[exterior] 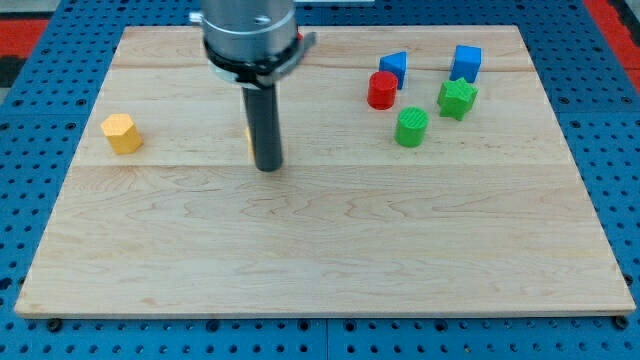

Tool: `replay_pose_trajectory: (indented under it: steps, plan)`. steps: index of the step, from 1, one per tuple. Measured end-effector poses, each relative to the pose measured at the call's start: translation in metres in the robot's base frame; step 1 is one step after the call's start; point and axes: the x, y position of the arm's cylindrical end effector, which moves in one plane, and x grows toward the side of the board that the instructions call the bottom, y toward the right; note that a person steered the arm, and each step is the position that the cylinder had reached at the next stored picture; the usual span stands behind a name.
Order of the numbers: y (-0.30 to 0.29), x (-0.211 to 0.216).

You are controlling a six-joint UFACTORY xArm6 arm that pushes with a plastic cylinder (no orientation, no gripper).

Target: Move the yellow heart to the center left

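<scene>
My tip [268,167] rests on the wooden board [320,250], left of the board's middle and in its upper half. A thin yellow sliver [250,141] shows at the rod's left edge, just above the tip. It is a yellow block almost wholly hidden behind the rod, and its shape cannot be made out. A yellow hexagonal block [122,133] lies near the board's left edge, well to the left of the tip.
A cluster sits at the upper right: a red cylinder [381,90], a blue wedge-like block [394,67], a blue cube [466,62], a green angular block [457,98] and a green cylinder [411,127]. A blue pegboard [30,150] surrounds the board.
</scene>
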Motion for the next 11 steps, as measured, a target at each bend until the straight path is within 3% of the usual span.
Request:
replay_pose_trajectory:
  steps: [1,3,4,6,8,11]
  plan:
    - [-0.023,-0.023]
    - [0.049,-0.030]
    - [0.045,-0.049]
    - [-0.041,-0.052]
    - [-0.047,-0.066]
    - [-0.111,-0.075]
